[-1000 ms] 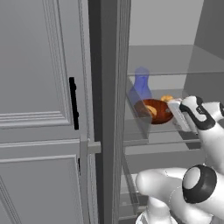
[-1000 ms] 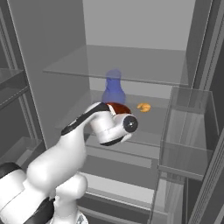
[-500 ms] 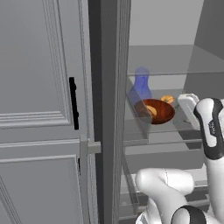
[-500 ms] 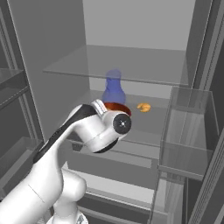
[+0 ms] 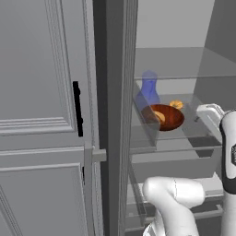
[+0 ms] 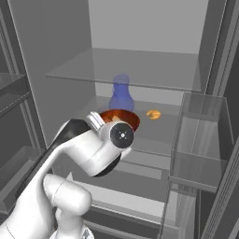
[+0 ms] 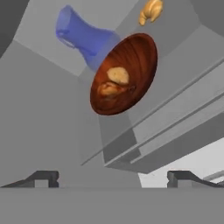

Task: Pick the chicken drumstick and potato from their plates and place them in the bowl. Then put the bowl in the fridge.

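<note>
The reddish-brown bowl (image 5: 169, 119) (image 6: 122, 116) (image 7: 131, 61) rests on a glass shelf inside the open fridge (image 6: 140, 70). In it lie the tan potato (image 7: 118, 75) and the reddish-brown chicken drumstick (image 7: 111, 89). My gripper (image 7: 113, 177) is open and empty, its two fingertips wide apart. It is drawn back out from the shelf, clear of the bowl. In the left base view my white hand hangs to the right of the bowl. My arm covers the bowl's near rim in the right base view. The plates are out of view.
A translucent blue vase (image 5: 148, 90) (image 6: 121, 93) (image 7: 81, 35) stands just behind the bowl. A small orange item (image 5: 176, 104) (image 6: 153, 114) (image 7: 151, 12) lies farther back. A clear door bin (image 6: 200, 135) juts out on the right. A grey panelled door with a black handle (image 5: 77, 108) stands at left.
My hand has drawn back from the bowl and out toward the shelf's front edge. The bowl stays on the shelf with the food in it.
</note>
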